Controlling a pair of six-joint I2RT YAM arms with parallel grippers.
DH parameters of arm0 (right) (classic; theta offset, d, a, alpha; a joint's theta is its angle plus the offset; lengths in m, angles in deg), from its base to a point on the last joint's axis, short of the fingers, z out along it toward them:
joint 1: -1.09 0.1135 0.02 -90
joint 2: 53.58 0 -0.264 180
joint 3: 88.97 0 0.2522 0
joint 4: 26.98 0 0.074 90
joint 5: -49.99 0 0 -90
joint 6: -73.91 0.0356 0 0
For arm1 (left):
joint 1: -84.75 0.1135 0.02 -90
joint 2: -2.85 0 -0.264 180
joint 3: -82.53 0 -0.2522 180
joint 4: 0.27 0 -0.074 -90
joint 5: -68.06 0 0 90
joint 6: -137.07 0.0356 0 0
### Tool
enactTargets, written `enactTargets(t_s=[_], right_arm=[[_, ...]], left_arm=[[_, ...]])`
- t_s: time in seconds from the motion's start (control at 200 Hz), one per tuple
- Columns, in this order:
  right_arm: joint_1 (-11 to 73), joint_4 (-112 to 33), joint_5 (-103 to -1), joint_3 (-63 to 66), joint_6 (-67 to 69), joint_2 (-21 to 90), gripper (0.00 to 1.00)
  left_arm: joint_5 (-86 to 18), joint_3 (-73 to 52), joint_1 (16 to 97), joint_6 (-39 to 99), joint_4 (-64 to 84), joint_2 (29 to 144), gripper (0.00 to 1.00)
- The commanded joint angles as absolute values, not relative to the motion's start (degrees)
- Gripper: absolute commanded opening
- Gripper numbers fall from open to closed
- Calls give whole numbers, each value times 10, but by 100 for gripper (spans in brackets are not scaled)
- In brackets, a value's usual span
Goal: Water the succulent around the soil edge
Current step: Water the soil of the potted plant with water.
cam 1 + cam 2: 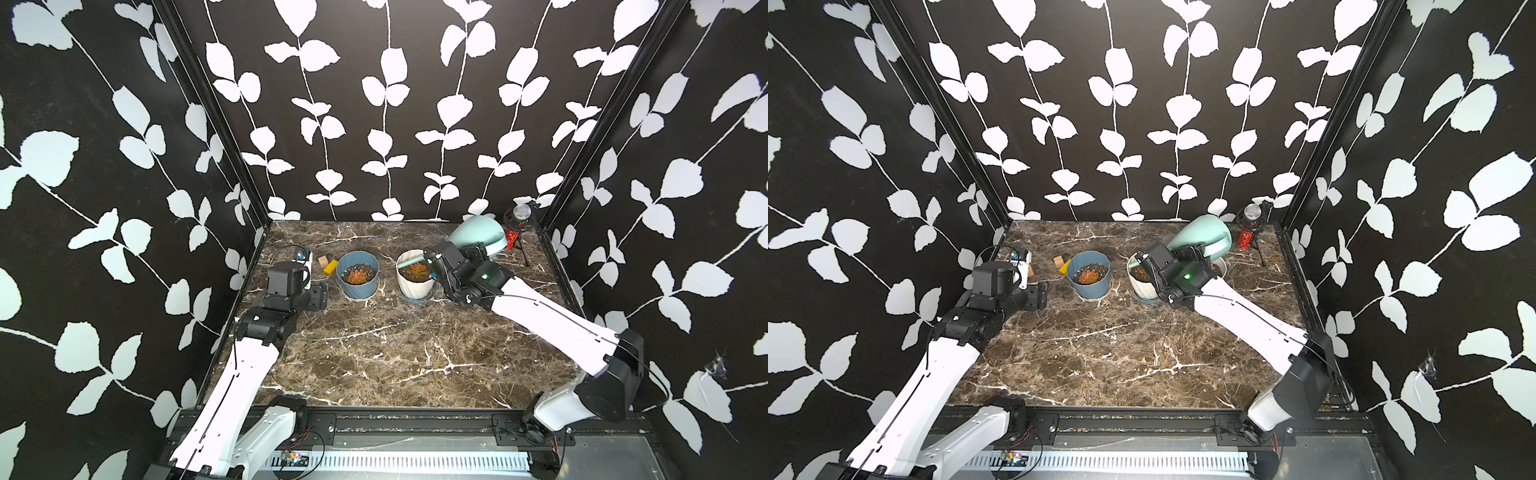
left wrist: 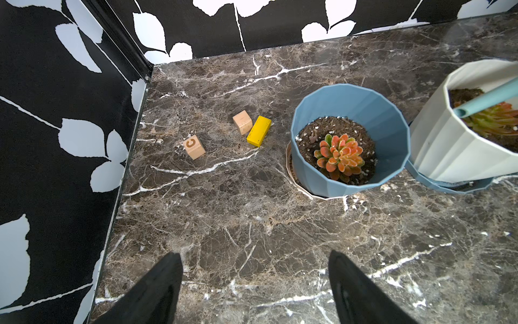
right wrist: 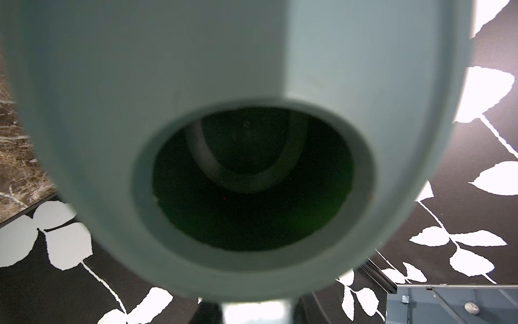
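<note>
Left fingers [image 2: 157, 294] apart, idle. Right gripper [image 1: 482, 249] clamped on watering can [image 1: 478, 230] w/ spout [image 2: 487, 101] beyond it over soil [image 2: 465, 95] in white pot [image 2: 448, 148]; no water seen, edge circuit prob. left.

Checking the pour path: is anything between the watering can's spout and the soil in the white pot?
Nothing visible does. The watering can's spout reaches over the white pot's rim, its tip above bare soil beside the succulent.

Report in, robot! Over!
Left end effector open, empty. Right end effector shut on watering can. Spout at rim of white pot. Blue pot stands clear.
</note>
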State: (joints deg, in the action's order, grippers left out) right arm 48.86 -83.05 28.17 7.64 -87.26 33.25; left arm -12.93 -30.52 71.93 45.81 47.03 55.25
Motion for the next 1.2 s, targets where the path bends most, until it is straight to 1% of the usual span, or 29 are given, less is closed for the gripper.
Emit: enactTargets(t_s=[0.0,0.4,1.195], right_arm=[[497,-819,320,63,-860,304,0],[516,-882,331,49,-819,284,0],[529,-960,360,4,-806,207,0]], left_arm=[[-131,-308,719,462,480,541,83],[-131,-308,718,461,480,540,83],[-129,-307,718,462,480,541,84]])
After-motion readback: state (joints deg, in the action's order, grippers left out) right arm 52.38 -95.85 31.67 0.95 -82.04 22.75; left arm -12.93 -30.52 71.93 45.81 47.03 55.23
